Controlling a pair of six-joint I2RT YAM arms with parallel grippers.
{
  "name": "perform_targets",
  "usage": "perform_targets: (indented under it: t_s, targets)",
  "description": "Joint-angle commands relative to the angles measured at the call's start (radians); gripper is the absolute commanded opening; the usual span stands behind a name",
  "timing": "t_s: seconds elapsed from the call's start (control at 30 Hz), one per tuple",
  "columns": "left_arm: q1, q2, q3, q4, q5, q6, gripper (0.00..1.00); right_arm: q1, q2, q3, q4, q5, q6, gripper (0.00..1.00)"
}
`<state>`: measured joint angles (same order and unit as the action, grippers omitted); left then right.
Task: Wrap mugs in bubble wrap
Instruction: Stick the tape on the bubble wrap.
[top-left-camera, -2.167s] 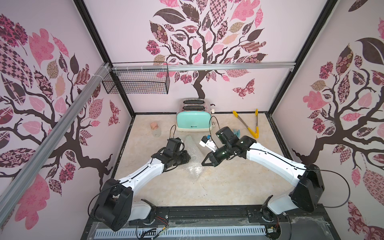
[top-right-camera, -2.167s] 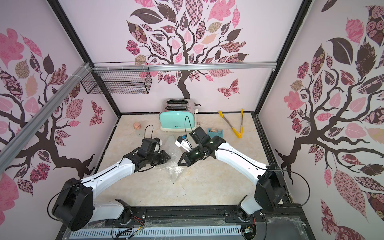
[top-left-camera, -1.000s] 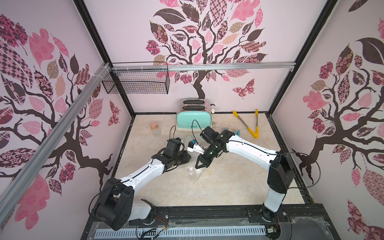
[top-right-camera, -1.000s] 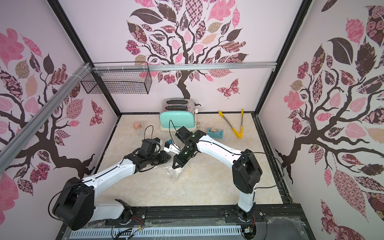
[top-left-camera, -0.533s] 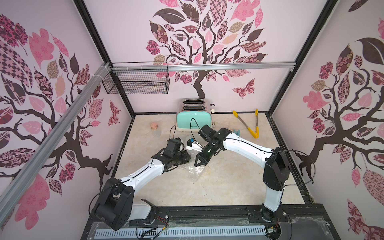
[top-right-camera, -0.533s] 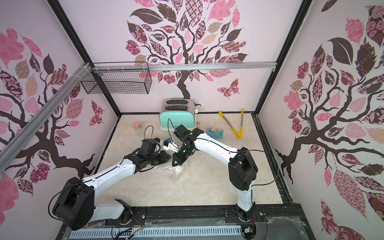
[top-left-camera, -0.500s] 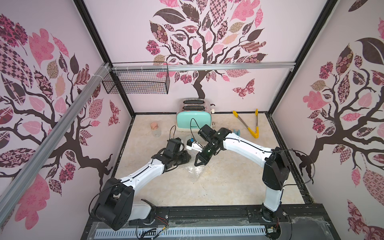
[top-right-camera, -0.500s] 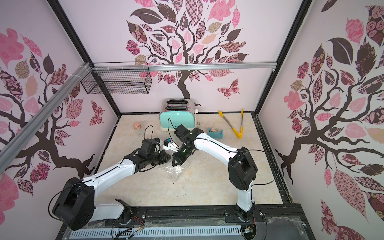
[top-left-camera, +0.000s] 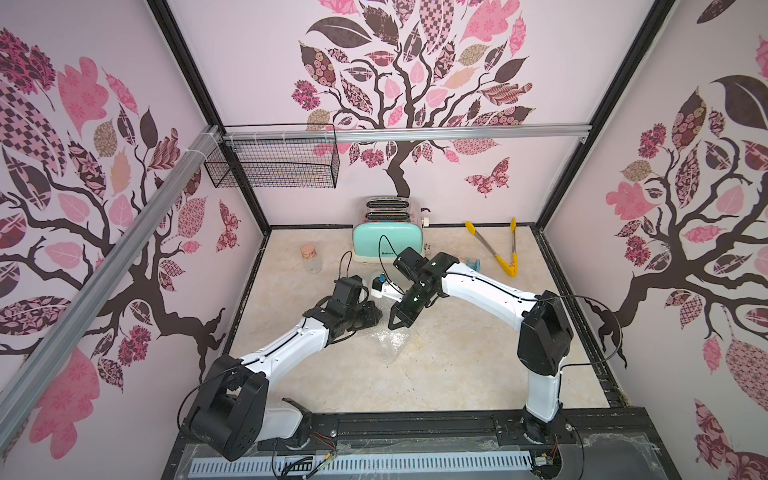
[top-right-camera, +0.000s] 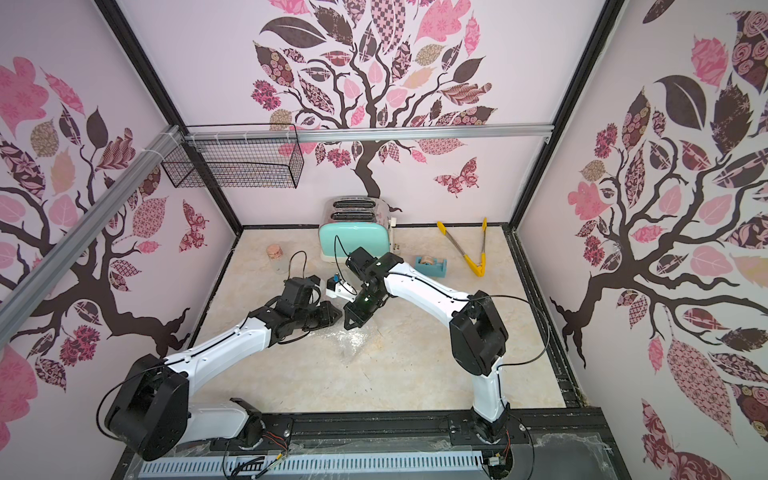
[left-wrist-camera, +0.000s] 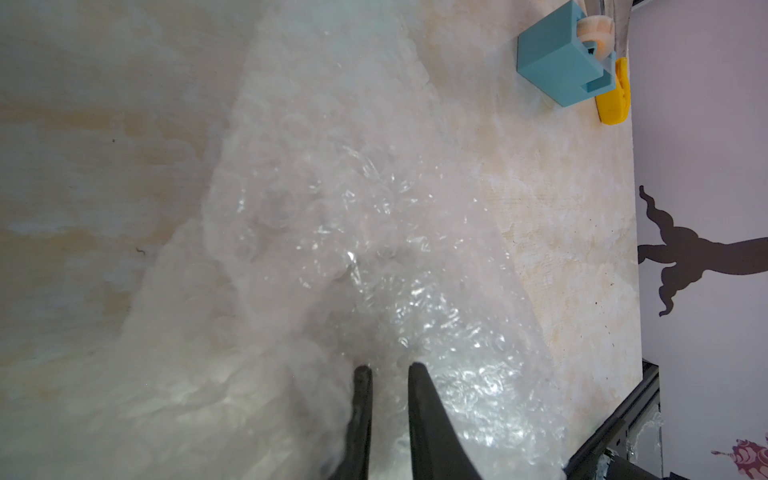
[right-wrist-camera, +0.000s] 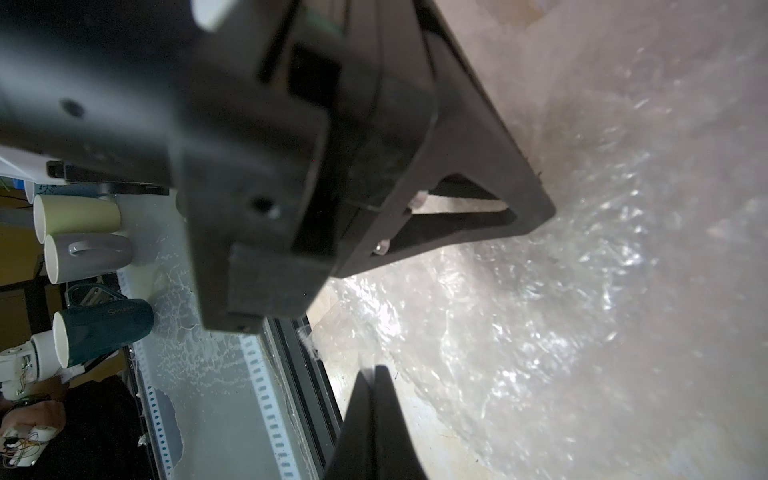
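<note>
Plastic bubble wrap (top-left-camera: 391, 345) crumpled at centre of surface (top-left-camera: 457, 374), left gripper (left-wrist-camera: 389, 366) part open and empty above it; right gripper (top-left-camera: 392, 326) pressed together, empty, close beside. Mugs discernible only off the surface. Folding step, apparently; next calls for regrasping loose wrap.

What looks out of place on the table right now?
The bubble wrap lies crumpled in a heap on the table instead of spread flat. Nothing else looks spilled or damaged.
</note>
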<state>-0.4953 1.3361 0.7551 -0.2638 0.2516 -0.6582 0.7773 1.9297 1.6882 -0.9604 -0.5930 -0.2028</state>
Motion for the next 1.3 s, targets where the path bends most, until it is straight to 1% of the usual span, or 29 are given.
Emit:
perform_targets:
  t_s: [0.0, 0.27, 0.43, 0.53, 0.57, 0.63, 0.73, 0.9, 1.07, 1.2, 1.27]
  targets:
    - [0.004, -0.001, -0.023, -0.013, -0.003, 0.007, 0.21, -0.004, 0.043, 0.039, -0.027, 0.015, -0.008, 0.00]
    - [0.004, -0.002, -0.026, -0.014, -0.003, 0.006, 0.21, -0.004, 0.054, 0.043, -0.026, 0.030, -0.005, 0.06]
    - [0.004, -0.004, -0.025, -0.013, -0.003, 0.005, 0.21, -0.004, 0.058, 0.049, -0.023, 0.042, 0.005, 0.17]
    - [0.004, -0.006, -0.024, -0.013, -0.003, 0.006, 0.21, -0.004, 0.057, 0.054, -0.018, 0.045, 0.009, 0.19]
    - [0.004, -0.005, -0.025, -0.013, -0.004, 0.005, 0.21, -0.004, 0.058, 0.057, -0.018, 0.044, 0.012, 0.22]
    - [0.004, -0.006, -0.026, -0.013, -0.003, 0.005, 0.21, -0.004, 0.058, 0.059, -0.016, 0.045, 0.016, 0.23]
    - [0.004, -0.007, -0.025, -0.013, -0.003, 0.006, 0.21, -0.004, 0.058, 0.059, -0.013, 0.054, 0.025, 0.27]
    - [0.004, -0.009, -0.026, -0.012, -0.003, 0.005, 0.21, -0.004, 0.049, 0.055, -0.008, 0.067, 0.042, 0.28]
    - [0.004, -0.006, -0.027, -0.009, -0.002, 0.004, 0.21, 0.002, 0.055, 0.044, -0.004, 0.094, 0.059, 0.31]
    - [0.004, -0.006, -0.031, -0.007, -0.003, 0.004, 0.21, 0.025, 0.066, 0.053, -0.011, 0.119, 0.066, 0.38]
    - [0.004, -0.007, -0.033, -0.005, -0.005, 0.003, 0.21, 0.029, 0.071, 0.050, -0.003, 0.142, 0.082, 0.40]
